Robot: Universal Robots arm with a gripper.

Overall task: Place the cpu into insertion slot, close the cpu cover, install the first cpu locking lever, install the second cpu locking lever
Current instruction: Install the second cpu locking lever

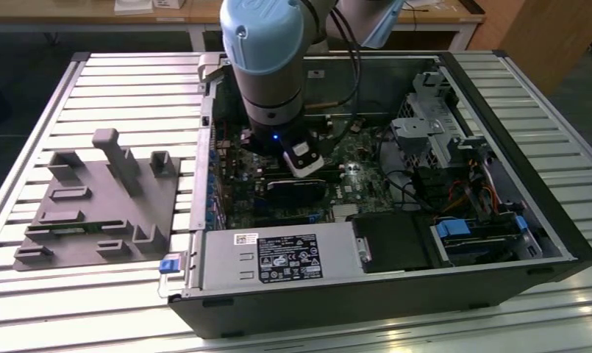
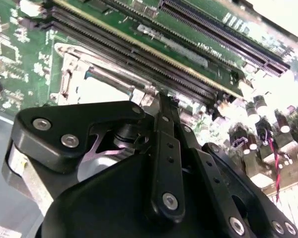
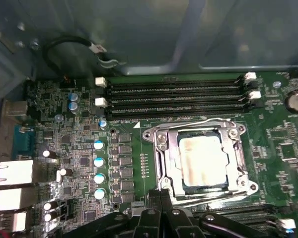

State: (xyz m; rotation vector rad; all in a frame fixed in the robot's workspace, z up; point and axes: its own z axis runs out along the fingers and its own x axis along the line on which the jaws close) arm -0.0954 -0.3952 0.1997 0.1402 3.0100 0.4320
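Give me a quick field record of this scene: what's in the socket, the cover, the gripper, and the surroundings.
cpu: seated in the insertion slot, pale metal face showing
cpu cover: silver frame lying flat around the chip
gripper: fingers shut together, tips at the socket's edge, holding nothing visible
memory slots: long black rows beside the socket, on the green motherboard
computer case: open, lying on a slatted metal table
grey fixture: on the table, at the exterior view's left of the case
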